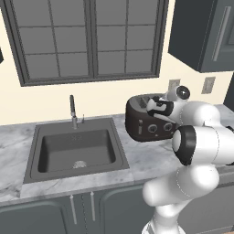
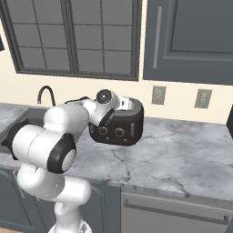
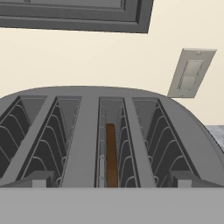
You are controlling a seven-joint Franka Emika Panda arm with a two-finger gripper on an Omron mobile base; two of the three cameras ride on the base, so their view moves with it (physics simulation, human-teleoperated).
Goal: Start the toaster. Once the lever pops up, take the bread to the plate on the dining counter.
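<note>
Four slots are showing on the toaster (image 3: 109,131) in the hand view, and the bread (image 3: 111,153) is sitting deep in the third slot from the left. So the job is looking early: the bread is not out yet, and I cannot tell if the lever is down. Carrying it to the plate is left. At the left of the left base view the sink (image 1: 75,151) is lying beside the toaster. The gripper (image 1: 157,107) is hanging right over the toaster top. I cannot tell if its fingers are apart or together. At the upper right of the hand view a wall switch (image 3: 190,74) is sitting behind.
</note>
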